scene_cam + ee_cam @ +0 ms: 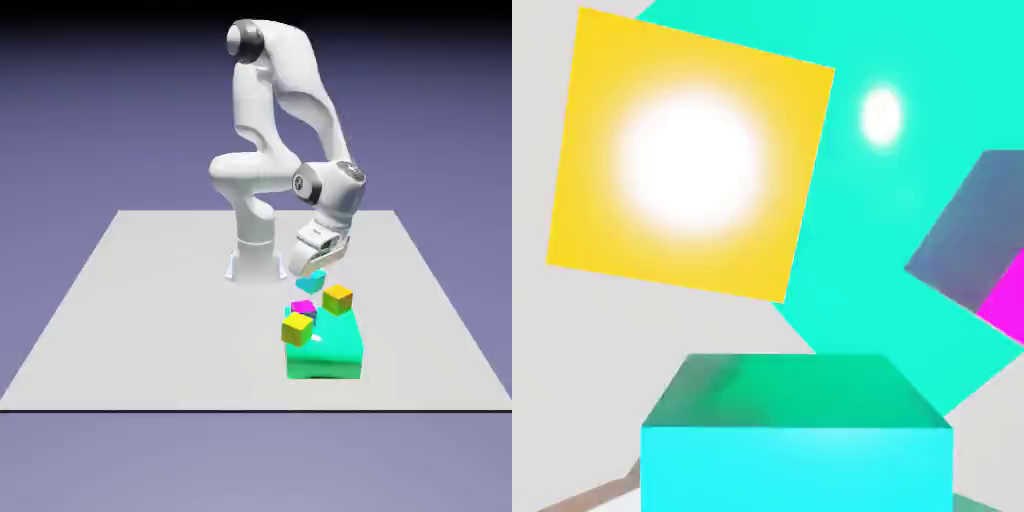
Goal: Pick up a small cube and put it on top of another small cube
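Your gripper is closed on the cyan cube, its fingers stopped by the cube's width, as the hand view shows the cube large at the bottom edge, right where the fingertips meet it. In the exterior view you see that cube directly below the hand, at the fingertips, with the hand tilted above it. You have it on the far side of the green block, towards the right half of the table; you cannot tell whether it touches the table. The orange-yellow cube is near it, to the right and closer to you, by the block's far right corner. The magenta cube sits nearer than your held cube, slightly left of it, and the yellow cube is nearer still, at the block's left side. Your arm reaches down from the far side.
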You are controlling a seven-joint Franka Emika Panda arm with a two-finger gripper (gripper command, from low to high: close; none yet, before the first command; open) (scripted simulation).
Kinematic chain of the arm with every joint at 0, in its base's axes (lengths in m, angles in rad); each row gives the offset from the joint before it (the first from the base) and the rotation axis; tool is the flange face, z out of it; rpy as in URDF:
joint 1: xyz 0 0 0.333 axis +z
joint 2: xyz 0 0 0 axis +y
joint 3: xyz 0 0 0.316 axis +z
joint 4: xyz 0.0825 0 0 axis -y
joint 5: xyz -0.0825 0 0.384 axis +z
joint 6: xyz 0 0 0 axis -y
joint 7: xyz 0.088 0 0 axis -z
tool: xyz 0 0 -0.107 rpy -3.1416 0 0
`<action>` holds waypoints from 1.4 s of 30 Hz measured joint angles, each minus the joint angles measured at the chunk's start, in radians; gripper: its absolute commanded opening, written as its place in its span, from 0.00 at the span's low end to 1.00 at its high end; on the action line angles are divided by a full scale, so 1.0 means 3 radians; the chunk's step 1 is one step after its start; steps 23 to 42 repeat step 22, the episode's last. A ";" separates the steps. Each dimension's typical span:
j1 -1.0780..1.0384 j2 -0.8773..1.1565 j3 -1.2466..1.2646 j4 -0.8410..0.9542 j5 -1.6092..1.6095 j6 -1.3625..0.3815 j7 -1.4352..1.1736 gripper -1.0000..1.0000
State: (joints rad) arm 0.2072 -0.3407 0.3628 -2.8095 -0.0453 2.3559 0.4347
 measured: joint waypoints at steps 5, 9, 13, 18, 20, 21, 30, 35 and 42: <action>0.0604 -0.0004 -0.0582 0.0359 0.0256 -0.0196 -0.0391 0.00; 0.0891 -0.0149 -0.0883 0.0335 0.0191 -0.0278 -0.0603 0.00; 0.0871 0.0259 -0.0872 0.0163 0.0134 0.0301 -0.0558 0.00; 0.0869 0.0298 -0.0870 0.0147 0.0122 0.0359 -0.0549 1.00; 0.0879 0.0094 -0.0876 0.0233 0.0149 0.0069 -0.0570 1.00; 0.0884 -0.0008 -0.0879 0.0276 0.0162 -0.0076 -0.0581 1.00; 0.0889 -0.0110 -0.0882 0.0319 0.0175 -0.0221 -0.0592 1.00; 0.0889 -0.0110 -0.0882 0.0319 0.0175 -0.0221 -0.0592 1.00; 0.0889 -0.0110 -0.0882 0.0319 0.0175 -0.0221 -0.0592 1.00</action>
